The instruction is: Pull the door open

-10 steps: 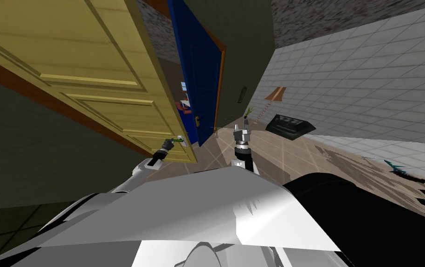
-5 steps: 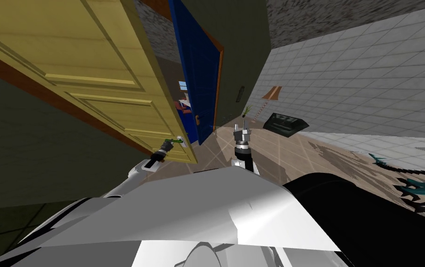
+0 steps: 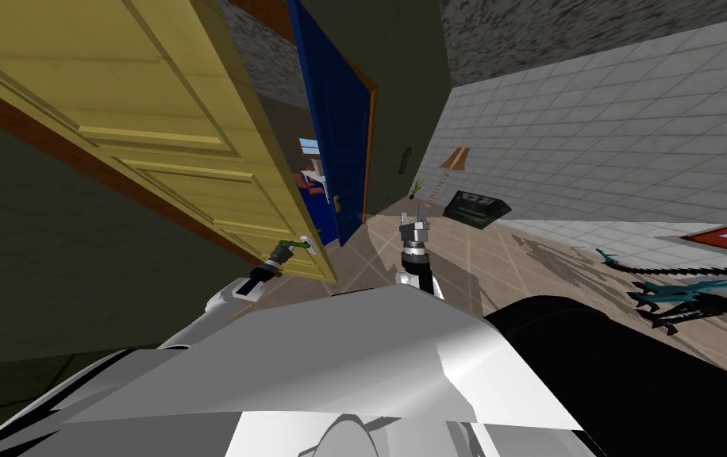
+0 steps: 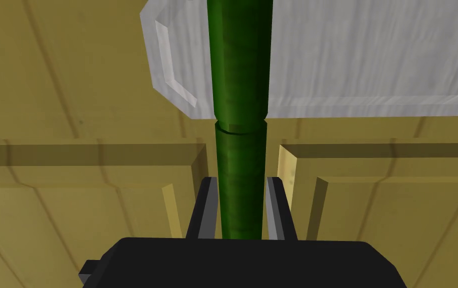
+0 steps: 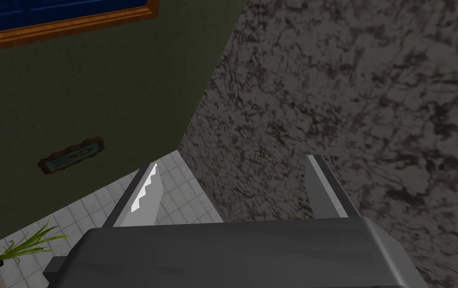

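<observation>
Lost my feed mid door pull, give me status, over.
Left hand shut on green handle. Right hand open, held forward. Yellow door ajar; blue door stands beyond its edge.

Right gripper (image 5: 233, 161) is pointing at the corner where a dark olive wall (image 5: 98, 90) is meeting a speckled grey surface (image 5: 363, 90), w/ its two fingers (image 5: 143, 197) standing wide apart. A small framed picture (image 5: 71, 155) is hanging on that wall, btw. a blue door (image 5: 48, 10) w/ brown frame (image 5: 63, 27) and white tiles (image 5: 183, 200); a potted plant (image 5: 28, 245) is standing by the tiles.
</observation>
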{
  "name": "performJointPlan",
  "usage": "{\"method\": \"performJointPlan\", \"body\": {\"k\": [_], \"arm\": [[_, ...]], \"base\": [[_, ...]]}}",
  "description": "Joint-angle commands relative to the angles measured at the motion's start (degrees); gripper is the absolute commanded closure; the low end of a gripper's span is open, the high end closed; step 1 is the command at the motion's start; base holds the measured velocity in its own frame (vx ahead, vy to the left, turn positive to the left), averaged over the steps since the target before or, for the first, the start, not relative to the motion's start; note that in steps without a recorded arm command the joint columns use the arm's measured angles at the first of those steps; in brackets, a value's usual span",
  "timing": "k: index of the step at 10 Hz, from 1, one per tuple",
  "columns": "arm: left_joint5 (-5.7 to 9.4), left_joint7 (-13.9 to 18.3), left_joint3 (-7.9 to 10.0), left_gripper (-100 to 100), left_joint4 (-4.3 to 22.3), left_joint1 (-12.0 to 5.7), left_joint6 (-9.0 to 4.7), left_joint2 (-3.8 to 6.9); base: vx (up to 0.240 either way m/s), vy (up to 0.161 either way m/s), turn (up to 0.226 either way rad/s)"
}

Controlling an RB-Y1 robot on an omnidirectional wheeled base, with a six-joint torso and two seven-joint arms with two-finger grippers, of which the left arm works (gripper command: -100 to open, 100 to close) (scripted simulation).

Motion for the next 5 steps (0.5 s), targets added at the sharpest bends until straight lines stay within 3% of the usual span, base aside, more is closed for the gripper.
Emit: {"method": "performJointPlan", "body": {"k": [1, 4, 5], "arm": [[-0.31, 0.59, -0.93, 100, 0.39, 0.54, -2.07, 0.19], [-0.48, 1.73, -1.67, 100, 0.56, 1.50, -4.46, 1.47], [-0.31, 1.41, -1.17, 100, 1.15, 0.94, -3.73, 1.48]], "base": [[-0.107, 0.085, -0.050], [-0.094, 0.077, -0.066], [-0.040, 0.049, -0.021]]}}
